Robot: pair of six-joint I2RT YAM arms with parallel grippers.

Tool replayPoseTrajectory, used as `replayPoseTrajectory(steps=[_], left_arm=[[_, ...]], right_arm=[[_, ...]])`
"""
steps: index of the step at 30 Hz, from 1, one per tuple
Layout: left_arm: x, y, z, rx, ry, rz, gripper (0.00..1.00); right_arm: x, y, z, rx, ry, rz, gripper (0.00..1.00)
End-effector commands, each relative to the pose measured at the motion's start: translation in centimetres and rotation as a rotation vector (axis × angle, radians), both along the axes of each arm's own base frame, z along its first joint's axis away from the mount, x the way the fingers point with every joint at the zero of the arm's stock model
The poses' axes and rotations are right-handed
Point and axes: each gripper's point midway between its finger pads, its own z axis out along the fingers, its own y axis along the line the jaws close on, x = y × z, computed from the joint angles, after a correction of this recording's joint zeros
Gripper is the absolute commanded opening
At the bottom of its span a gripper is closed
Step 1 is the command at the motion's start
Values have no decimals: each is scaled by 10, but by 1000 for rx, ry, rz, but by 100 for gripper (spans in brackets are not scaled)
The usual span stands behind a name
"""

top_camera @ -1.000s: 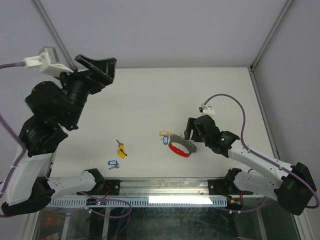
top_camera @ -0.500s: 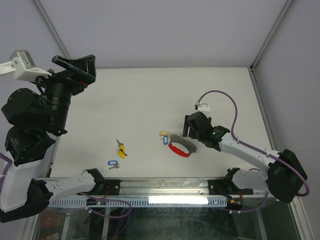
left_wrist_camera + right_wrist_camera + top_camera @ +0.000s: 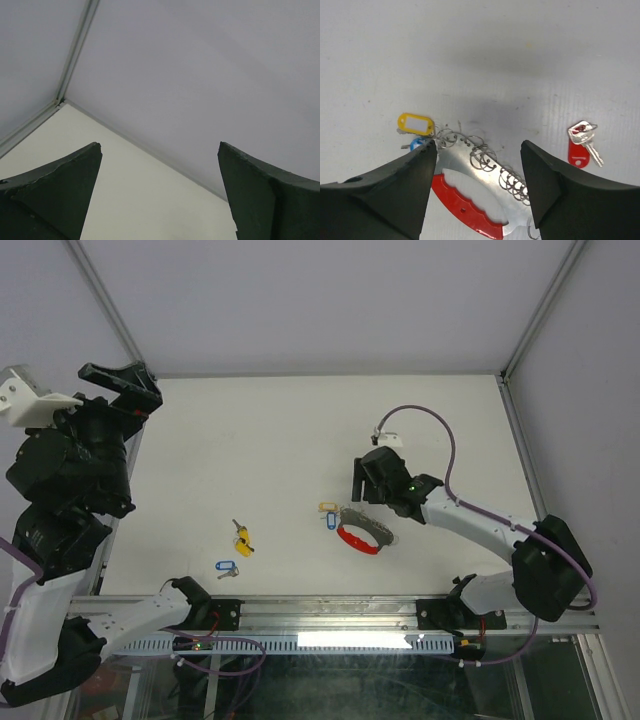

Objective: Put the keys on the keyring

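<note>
The keyring, a curved red band (image 3: 465, 207) with a row of silver rings (image 3: 485, 155), lies on the white table below my open right gripper (image 3: 479, 150), between its fingers and apart from them. In the top view the keyring (image 3: 362, 531) lies just near of the right gripper (image 3: 363, 485). A yellow-tagged key (image 3: 415, 124) and a blue-tagged key (image 3: 416, 145) lie at the keyring's left end. A red-tagged key (image 3: 580, 145) lies to its right. A yellow-tagged key (image 3: 243, 540) and a blue-tagged key (image 3: 225, 567) lie further left. My left gripper (image 3: 125, 380) is open, empty and raised high at the far left.
The left wrist view shows only its two fingers (image 3: 55, 185), the grey wall and the table's far corner (image 3: 60, 102). The enclosure walls and metal frame posts (image 3: 545, 310) bound the table. The arm bases and rail (image 3: 320, 625) run along the near edge.
My left arm has swung left, away from the table's middle. My right gripper has moved a little left and further from the front edge, still over the keyring. The keys have not moved.
</note>
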Motion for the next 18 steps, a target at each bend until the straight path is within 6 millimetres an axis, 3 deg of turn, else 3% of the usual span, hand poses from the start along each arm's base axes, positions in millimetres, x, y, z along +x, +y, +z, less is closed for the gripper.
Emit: replayPoseTrajectory(steps=[1, 5, 14, 18], left_arm=[[3, 14, -26, 92, 50, 106, 99], [17, 2, -59, 203, 129, 98, 99], [73, -55, -143, 382, 373, -64, 99], [89, -54, -178, 391, 436, -95, 99]], right_arm=[[9, 30, 19, 72, 22, 93, 68], [8, 36, 8, 61, 97, 124, 65], [9, 36, -9, 55, 236, 154, 64], [4, 41, -18, 48, 289, 189, 63]])
